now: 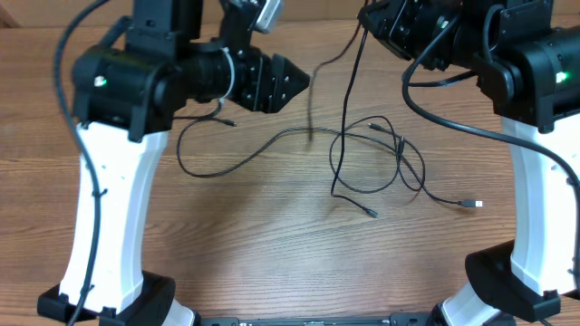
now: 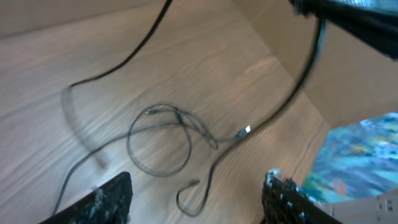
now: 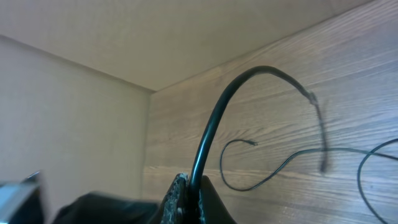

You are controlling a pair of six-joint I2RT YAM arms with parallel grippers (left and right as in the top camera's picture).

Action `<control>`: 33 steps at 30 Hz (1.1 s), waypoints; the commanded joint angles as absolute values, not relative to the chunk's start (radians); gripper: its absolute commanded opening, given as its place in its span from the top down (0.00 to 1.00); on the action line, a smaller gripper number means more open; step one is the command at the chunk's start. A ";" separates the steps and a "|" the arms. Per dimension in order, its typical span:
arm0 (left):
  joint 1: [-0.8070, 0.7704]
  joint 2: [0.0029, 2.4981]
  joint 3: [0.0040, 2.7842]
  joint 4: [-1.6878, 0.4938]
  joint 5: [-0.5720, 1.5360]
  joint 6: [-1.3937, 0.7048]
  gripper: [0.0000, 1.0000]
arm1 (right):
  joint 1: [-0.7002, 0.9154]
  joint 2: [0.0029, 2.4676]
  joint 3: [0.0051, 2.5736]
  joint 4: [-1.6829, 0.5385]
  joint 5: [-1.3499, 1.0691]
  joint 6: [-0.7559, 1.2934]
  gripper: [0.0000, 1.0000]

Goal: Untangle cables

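Note:
The thin black cables (image 1: 372, 154) lie on the wooden table as loose overlapping loops, with a pale-tipped plug (image 1: 471, 205) at the right. A long strand (image 1: 208, 167) runs left to a small plug (image 1: 228, 120). My right gripper (image 1: 367, 16) is raised at the back and shut on one cable (image 3: 214, 118). That cable hangs down to the loops, and its short end droops free. My left gripper (image 1: 288, 81) is open and empty, above the table left of the lifted strand. The left wrist view shows the loops (image 2: 161, 143) and the pale tip (image 2: 244, 131) between its fingers (image 2: 196, 199).
The arms' white bases stand at the front left (image 1: 109, 226) and front right (image 1: 535, 217). Thicker black arm wires (image 1: 435, 113) hang near the right arm. A pale wall (image 3: 74, 112) borders the table's back edge.

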State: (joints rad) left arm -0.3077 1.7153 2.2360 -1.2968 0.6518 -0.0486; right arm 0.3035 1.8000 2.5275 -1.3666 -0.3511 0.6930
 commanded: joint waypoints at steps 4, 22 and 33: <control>-0.309 1.714 2.069 -1.052 0.866 -0.066 0.33 | 0.306 1.796 2.519 -1.369 -0.386 0.711 0.96; -0.339 1.715 1.914 -0.829 1.220 0.053 0.32 | 0.307 1.811 2.519 -1.329 -0.430 0.733 0.96; -0.343 1.715 1.914 -0.758 1.161 0.018 0.39 | 0.308 1.811 2.519 -1.336 -0.528 0.733 0.96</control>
